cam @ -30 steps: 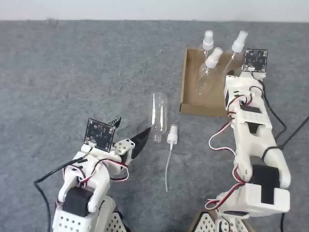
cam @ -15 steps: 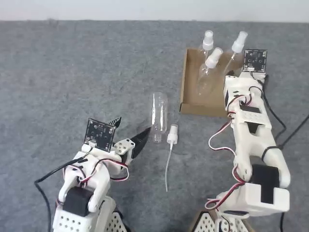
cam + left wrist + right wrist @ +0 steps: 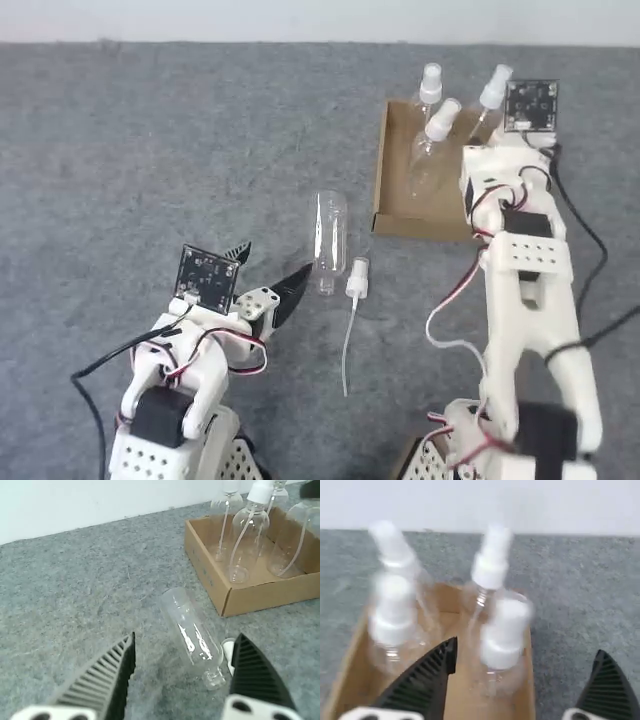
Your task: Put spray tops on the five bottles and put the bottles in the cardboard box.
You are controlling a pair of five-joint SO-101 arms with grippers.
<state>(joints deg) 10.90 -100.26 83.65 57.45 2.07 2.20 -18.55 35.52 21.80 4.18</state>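
**One bottle (image 3: 330,240) capless on the desk (image 3: 150,150)**

Flat at desk centre, neck toward 6 o'clock, with loose spray top (image 3: 357,275) just beside the neck at 3 o'clock. Spread wide and empty at its 8 o'clock, left hand (image 3: 275,262). Equally wide and empty, right hand (image 3: 526,650) above cardboard box (image 3: 380,170) at 1 o'clock, capped bottles (image 3: 425,165) upright inside.

No word, number or sign can be read anywhere. The clear bottle (image 3: 177,607) lying just ahead of the left end effector (image 3: 277,257) shows only white streaks of glare, no markings.
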